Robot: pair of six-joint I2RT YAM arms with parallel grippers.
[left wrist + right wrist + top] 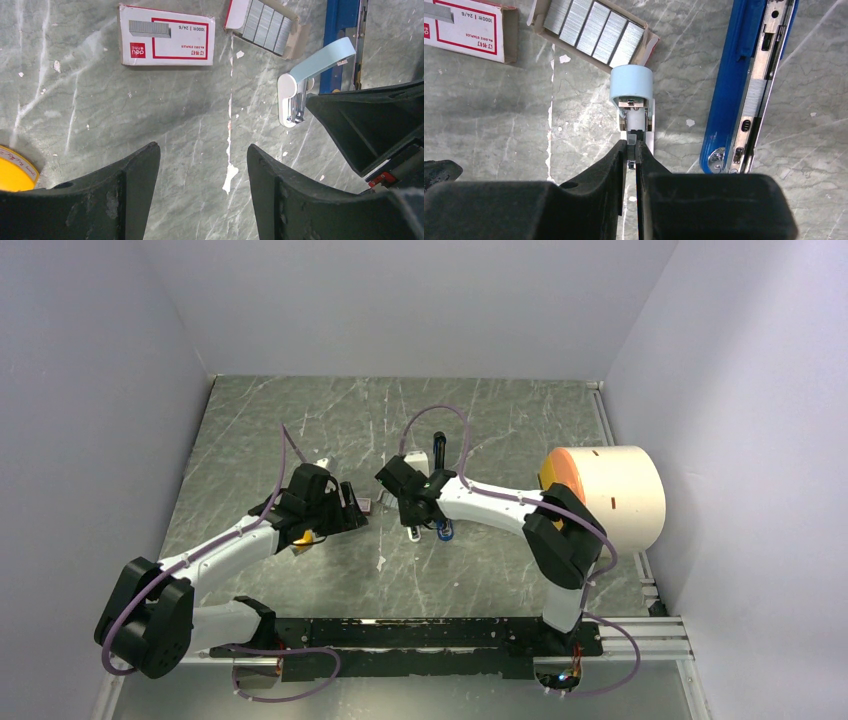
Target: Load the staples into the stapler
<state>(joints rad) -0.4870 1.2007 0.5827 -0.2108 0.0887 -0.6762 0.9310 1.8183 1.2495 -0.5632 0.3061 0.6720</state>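
The blue stapler [729, 75] lies open on the table, its metal rail [764, 75] facing up. It also shows in the left wrist view [340, 30]. Silvery staples [594, 32] fill an open cardboard box beside the red-and-white box [466, 27]. My right gripper [633, 145] is shut on a thin part at the near end of a small white and light-blue device [631, 85]. I cannot tell whether a staple strip is between the fingers. My left gripper [204, 150] is open and empty above bare table, near the two boxes [265, 25].
A yellow tape roll [12, 170] lies just left of my left gripper. A large cream roll with an orange face [610, 495] stands at the right wall. The right gripper's black body [365, 125] is close on my left gripper's right.
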